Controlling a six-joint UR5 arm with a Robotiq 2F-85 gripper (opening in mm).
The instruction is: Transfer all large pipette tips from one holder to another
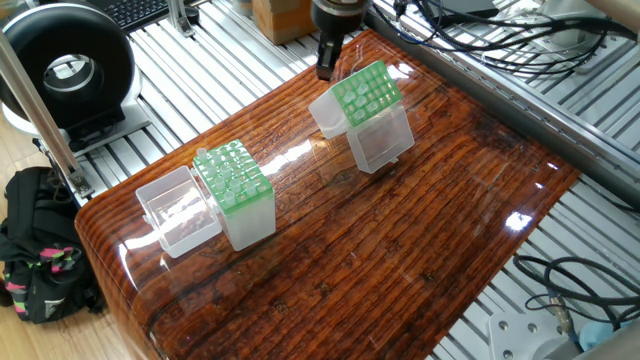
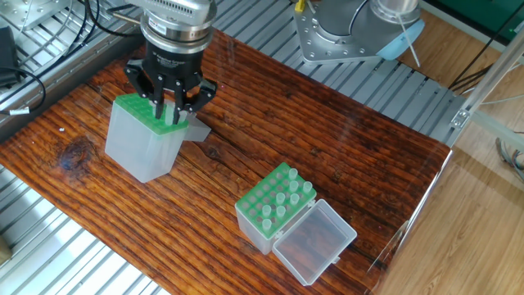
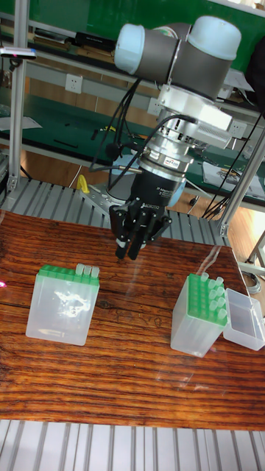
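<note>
My gripper (image 2: 170, 113) hangs well above the table, off to the side of a clear holder with a green grid (image 2: 141, 139). Its fingers stand close together with nothing between them. In the tall view the gripper (image 3: 127, 252) is a little above and to the right of that holder (image 3: 65, 303), which carries three tips (image 3: 87, 271) in its back corner. The second green-topped holder (image 2: 274, 209) stands apart with several tips (image 3: 213, 288) upright in it. In the one fixed view the gripper (image 1: 324, 68) sits beside the far holder (image 1: 366, 98).
The second holder's clear lid (image 2: 315, 242) lies open beside it near the wooden table's edge (image 2: 409, 221). The arm's base (image 2: 344, 33) is at the back. A black fan unit (image 1: 65, 70), a bag (image 1: 35, 250) and cables (image 1: 480, 30) surround the table.
</note>
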